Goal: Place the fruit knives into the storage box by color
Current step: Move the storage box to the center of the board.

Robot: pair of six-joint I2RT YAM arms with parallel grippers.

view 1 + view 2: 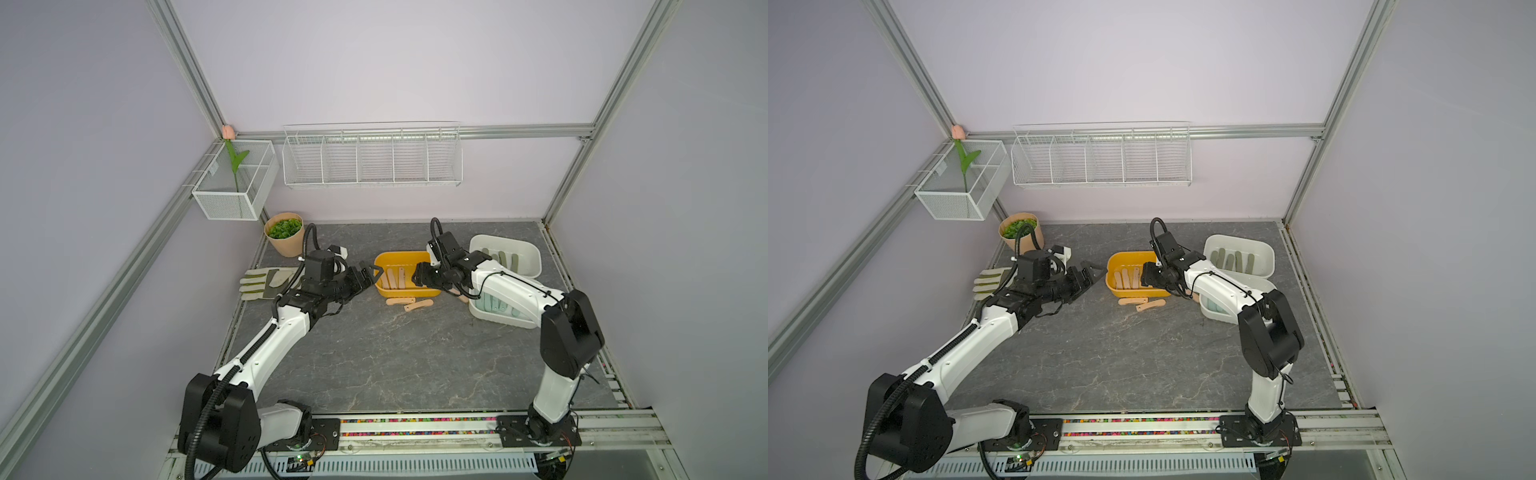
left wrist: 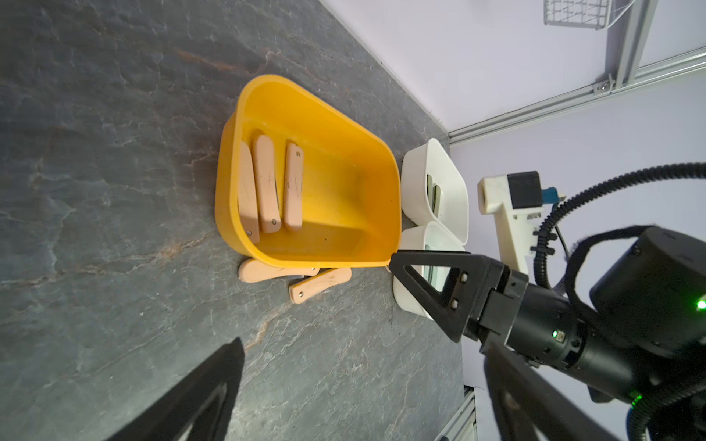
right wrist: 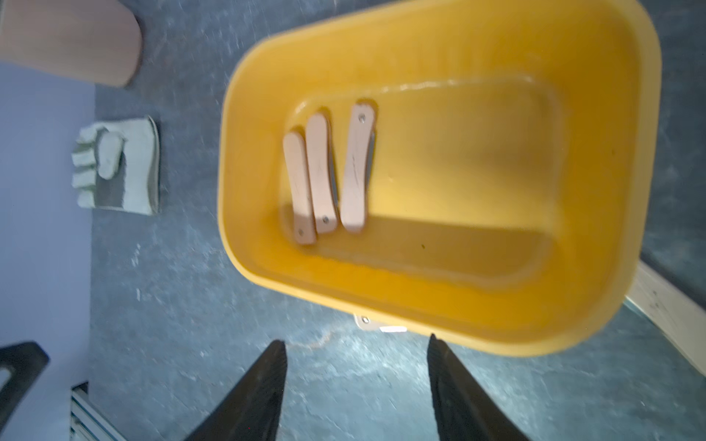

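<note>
Sorting lot, peach group under way.

- Yellow box [image 2: 324, 114]: three peach knives [image 2: 267, 183] lie side by side at one end of its floor, probably packed parallel to leave room for more.
- Loose peach knives [image 1: 409, 303]: two on the counter [image 1: 395, 357], just beside the yellow box's front wall, and another between that box and the near white one, not yet binned.
- Far white box [image 1: 536, 253]: holds the olive knives [image 1: 503, 259].
- Near white box [image 1: 498, 318]: holds the mint knives [image 1: 496, 307], partly hidden. Each colour has its own container, so peach goes to yellow.
- Right claw [image 3: 356, 340]: jaws partly apart, nothing between them, at the yellow box's end nearest the white boxes. It seems placed to reach the loose knives.
- Left claw [image 1: 372, 277]: jaws wide, empty, beside the opposite end, apparently held clear of the other arm.
</note>
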